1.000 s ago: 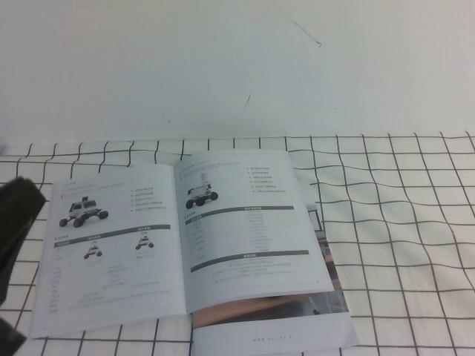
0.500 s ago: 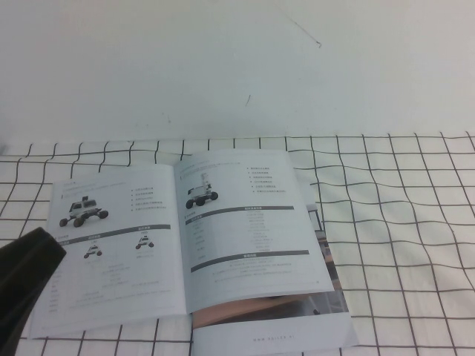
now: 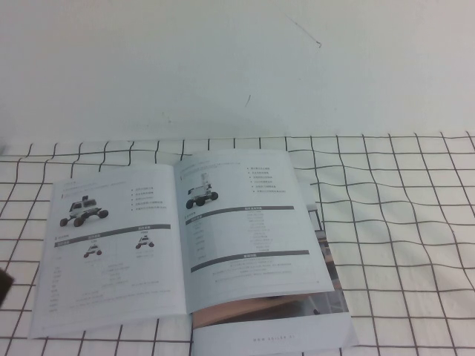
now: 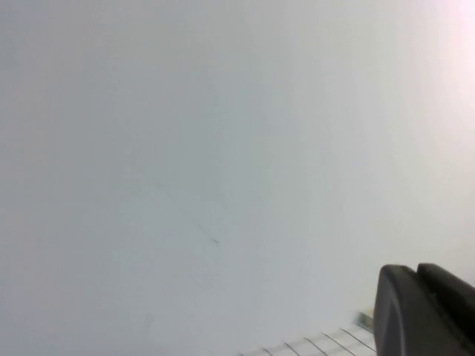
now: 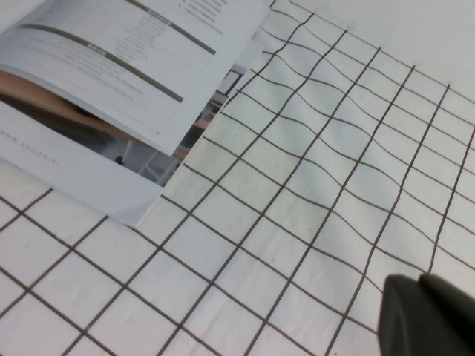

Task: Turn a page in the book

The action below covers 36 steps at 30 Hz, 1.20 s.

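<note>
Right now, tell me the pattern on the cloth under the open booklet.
White tablecloth with a thin black grid; clearest in the right wrist view.

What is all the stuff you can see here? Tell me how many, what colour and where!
book: one, white glossy pages with small vehicle photos and dark grey bars, lying open on the cloth, left of the middle.
page: one, white, the left-hand leaf with a wheeled rover and two small rovers, lying flat.
tablecloth: one, white with a black grid, covering the near part of the table.
wall: one, plain white, behind the cloth.
left gripper: one, black, seen in the left wrist view and just at the left edge of the high view, raised and facing the wall.
right gripper: one, black, shut, over bare cloth to the right of the book, holding nothing.
</note>
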Tool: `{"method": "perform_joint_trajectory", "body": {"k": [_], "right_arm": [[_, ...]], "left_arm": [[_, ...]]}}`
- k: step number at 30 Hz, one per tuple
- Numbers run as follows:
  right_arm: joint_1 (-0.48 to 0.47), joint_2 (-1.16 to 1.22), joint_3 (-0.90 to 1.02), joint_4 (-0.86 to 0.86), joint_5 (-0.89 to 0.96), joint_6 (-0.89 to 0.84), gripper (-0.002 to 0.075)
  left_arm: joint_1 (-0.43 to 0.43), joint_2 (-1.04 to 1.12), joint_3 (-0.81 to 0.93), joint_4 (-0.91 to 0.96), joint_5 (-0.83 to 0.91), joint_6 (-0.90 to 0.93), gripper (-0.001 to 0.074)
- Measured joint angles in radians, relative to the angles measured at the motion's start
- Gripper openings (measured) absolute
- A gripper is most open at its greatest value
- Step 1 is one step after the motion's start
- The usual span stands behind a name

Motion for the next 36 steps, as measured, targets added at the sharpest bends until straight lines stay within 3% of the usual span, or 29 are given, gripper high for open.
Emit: {"method": "perform_joint_trajectory", "body": {"k": [6,14,19,22,29,32,36], "right_arm": [[0.0,0.0,0.0,0.002,0.0,0.001,-0.0001],[0.0,0.0,0.0,0.002,0.002,0.001,-0.0001],[0.0,0.0,0.0,0.002,0.002,0.001,-0.0001],[0.0,0.0,0.0,0.003,0.002,0.001,-0.0002],[0.0,0.0,0.0,0.003,0.002,0.001,-0.0002],[0.0,0.0,0.0,0.003,0.002,0.001,-0.0002],[0.0,0.0,0.0,0.003,0.002,0.001,-0.0002]], "left_arm": [[0.099,-0.17,0.096,0.046,-0.158,0.197,-0.0003],[0.102,-0.176,0.208,0.041,-0.188,0.313,-0.0003],[0.102,-0.176,0.279,0.056,-0.191,0.273,-0.0003],[0.108,-0.176,0.316,0.283,-0.177,0.04,-0.0003],[0.141,-0.176,0.324,1.207,0.053,-1.067,-0.0003],[0.149,-0.176,0.321,1.386,0.081,-1.251,-0.0002],[0.152,-0.176,0.321,1.477,0.077,-1.298,-0.0002]]}}
